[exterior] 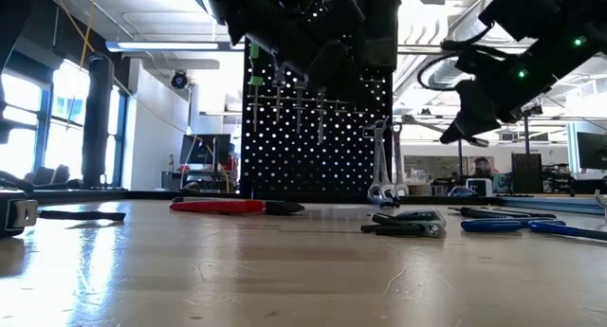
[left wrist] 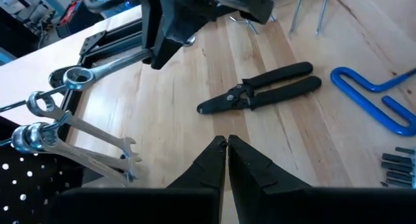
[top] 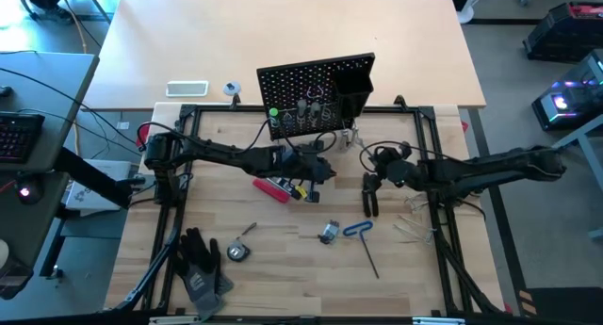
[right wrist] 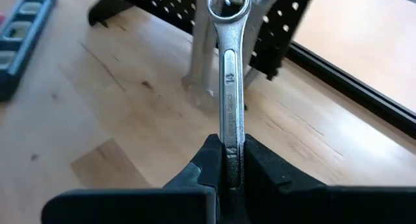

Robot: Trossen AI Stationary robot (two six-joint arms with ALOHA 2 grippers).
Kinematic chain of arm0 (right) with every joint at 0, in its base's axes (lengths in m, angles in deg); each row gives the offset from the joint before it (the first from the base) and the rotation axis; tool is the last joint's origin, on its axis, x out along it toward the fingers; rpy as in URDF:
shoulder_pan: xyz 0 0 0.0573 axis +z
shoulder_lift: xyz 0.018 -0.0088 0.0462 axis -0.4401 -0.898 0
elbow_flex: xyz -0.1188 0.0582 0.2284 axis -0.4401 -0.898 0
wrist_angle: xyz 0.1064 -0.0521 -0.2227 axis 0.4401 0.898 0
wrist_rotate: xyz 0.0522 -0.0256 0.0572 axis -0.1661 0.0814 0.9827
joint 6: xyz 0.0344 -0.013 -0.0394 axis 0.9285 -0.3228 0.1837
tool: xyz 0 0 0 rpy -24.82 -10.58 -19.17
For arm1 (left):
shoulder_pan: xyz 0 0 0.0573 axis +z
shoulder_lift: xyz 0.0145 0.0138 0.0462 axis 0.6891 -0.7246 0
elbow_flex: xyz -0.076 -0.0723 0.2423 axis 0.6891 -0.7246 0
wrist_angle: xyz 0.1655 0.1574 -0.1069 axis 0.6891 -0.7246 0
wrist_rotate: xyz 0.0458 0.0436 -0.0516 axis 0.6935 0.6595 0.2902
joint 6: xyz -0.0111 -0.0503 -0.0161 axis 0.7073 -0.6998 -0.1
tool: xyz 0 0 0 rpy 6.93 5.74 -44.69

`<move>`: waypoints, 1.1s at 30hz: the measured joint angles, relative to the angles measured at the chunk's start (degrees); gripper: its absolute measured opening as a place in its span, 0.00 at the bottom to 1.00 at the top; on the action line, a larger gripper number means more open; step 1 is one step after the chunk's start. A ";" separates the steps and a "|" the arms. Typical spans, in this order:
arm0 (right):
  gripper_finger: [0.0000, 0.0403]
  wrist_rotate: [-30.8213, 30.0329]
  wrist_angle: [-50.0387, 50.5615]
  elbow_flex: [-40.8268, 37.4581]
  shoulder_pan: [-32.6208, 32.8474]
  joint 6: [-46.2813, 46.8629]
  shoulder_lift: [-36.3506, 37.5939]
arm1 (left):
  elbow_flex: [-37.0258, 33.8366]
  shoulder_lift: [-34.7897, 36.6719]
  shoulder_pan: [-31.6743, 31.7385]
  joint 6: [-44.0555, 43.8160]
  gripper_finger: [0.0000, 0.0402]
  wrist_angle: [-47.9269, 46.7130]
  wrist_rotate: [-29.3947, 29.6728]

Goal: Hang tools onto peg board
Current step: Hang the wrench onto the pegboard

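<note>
Wrench [right wrist: 229, 94]: clamped upright in the right gripper [right wrist: 229, 160], ring end at the peg board [top: 316, 94].
Left gripper [left wrist: 226, 146]: clenched, empty, near the board's 6 o'clock side.
Pliers [top: 369, 193]: on table [top: 283, 268], 5 o'clock of board.

Your peg board [top: 316, 85] upright at far table edge, black, perforated; screwdrivers [top: 303, 111] hang in its rings. Silver wrenches [exterior: 382, 175] hang at its right lower corner. One wrench [right wrist: 232, 87] clamped in right gripper [right wrist: 232, 160], ring end at board. Black pliers [left wrist: 260, 94], blue hex key [top: 363, 238], red-black flat tool [top: 271, 187] lie flat on table.
</note>
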 joint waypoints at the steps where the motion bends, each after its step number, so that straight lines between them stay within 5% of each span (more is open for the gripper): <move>1: 0.07 -0.11 -0.22 -0.42 -0.33 0.26 0.00 | 0.00 0.00 0.00 -0.03 0.03 -0.04 0.01; 17: 0.07 0.27 -17.68 -6.93 -7.03 -10.57 -0.04 | 0.00 0.00 -0.72 -0.20 0.03 0.02 0.20; 33: 0.08 11.40 -24.06 -6.95 -18.30 -15.97 -0.04 | -0.02 0.00 -3.00 -1.73 0.03 1.41 0.13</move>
